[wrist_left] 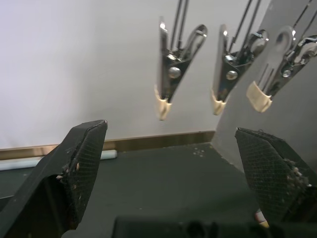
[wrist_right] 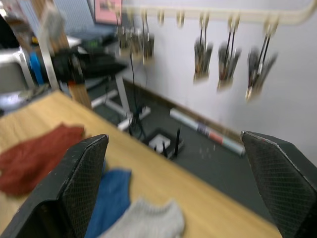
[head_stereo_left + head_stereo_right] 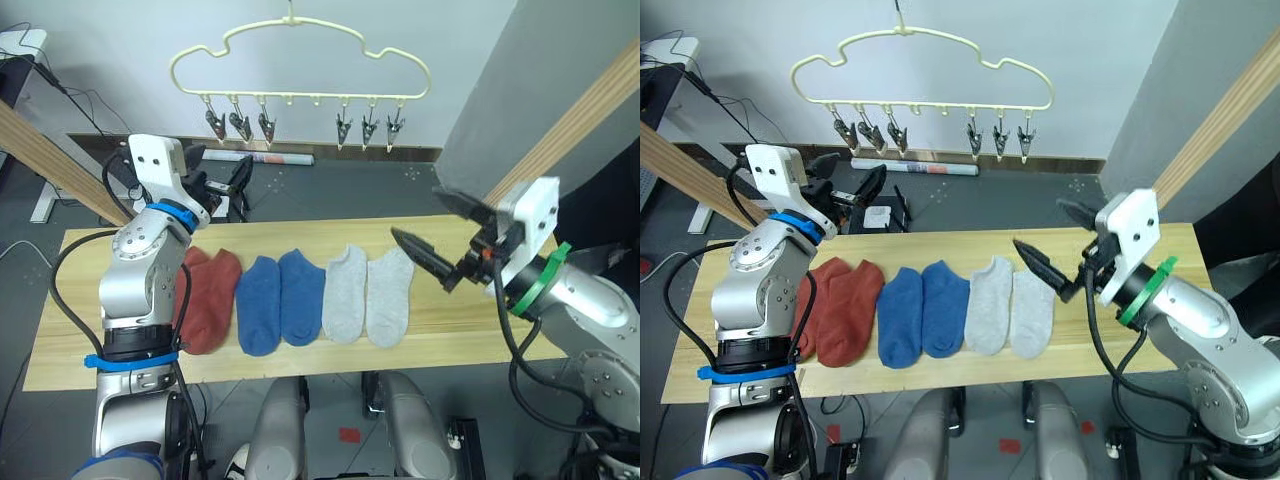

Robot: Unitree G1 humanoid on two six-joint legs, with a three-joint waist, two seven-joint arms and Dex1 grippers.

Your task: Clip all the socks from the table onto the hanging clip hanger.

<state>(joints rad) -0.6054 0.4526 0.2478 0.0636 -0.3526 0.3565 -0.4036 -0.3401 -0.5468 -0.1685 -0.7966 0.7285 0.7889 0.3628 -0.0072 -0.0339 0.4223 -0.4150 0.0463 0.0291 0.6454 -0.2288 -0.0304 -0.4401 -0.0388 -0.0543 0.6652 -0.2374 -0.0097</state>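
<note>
**Six socks on the table, both grippers empty below the clip hanger**

Background: pale wall, dark floor, slanted wooden poles at either side. Foreground: light wooden table (image 3: pixel 300 365) bearing six socks in one row, toes toward the robot. From the robot's left: two rust-red socks (image 3: pixel 208 298), partly behind the left arm; two blue socks (image 3: pixel 280 300); two light grey socks (image 3: pixel 368 295). Neighbouring socks touching or just beside one another.

Above and beyond the table: pale-yellow clip hanger (image 3: pixel 300 62) with wavy top, metal clips (image 3: pixel 240 124) in two groups of three, all bare.

Left gripper (image 3: pixel 222 180): raised over the far table edge, fingers (image 1: pixel 74 173) spread wide apart, nothing between them, pointing toward three clips, well short of contact.

Right gripper (image 3: pixel 1050 243): over the table's right part, just beside the grey socks, fingers (image 2: pixel 81 183) likewise wide apart, holding and touching nothing.
</note>
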